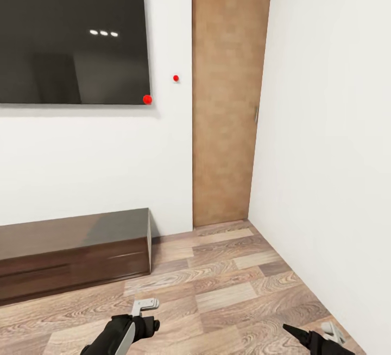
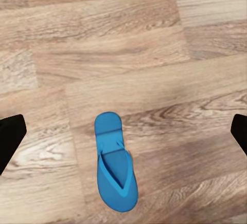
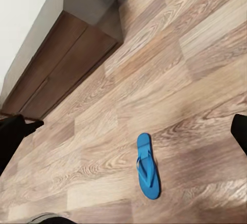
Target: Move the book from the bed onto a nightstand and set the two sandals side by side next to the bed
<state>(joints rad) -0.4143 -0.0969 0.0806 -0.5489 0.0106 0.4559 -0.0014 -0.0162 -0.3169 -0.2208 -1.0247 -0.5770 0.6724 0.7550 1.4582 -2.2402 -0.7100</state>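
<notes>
A bright blue sandal (image 2: 116, 165) lies flat on the wood-plank floor, straps up, under my left gripper (image 2: 123, 134). That gripper's dark fingertips (image 2: 10, 137) stand wide apart at the picture's edges with nothing between them. The right wrist view also shows a blue sandal (image 3: 147, 167) on the floor, some way below my open right gripper (image 3: 126, 131). Whether it is the same sandal I cannot tell. In the head view the left gripper (image 1: 144, 309) and right gripper (image 1: 326, 334) hang low over the floor. The book, the bed and the nightstands are out of view.
A long dark TV bench (image 1: 76, 254) stands against the white wall under a black wall-mounted screen (image 1: 70, 35). The bench (image 3: 62, 54) also shows beyond the sandal. A plain brown door (image 1: 228, 94), closed, sits in the corner, with a white wall (image 1: 331, 154) close on the right.
</notes>
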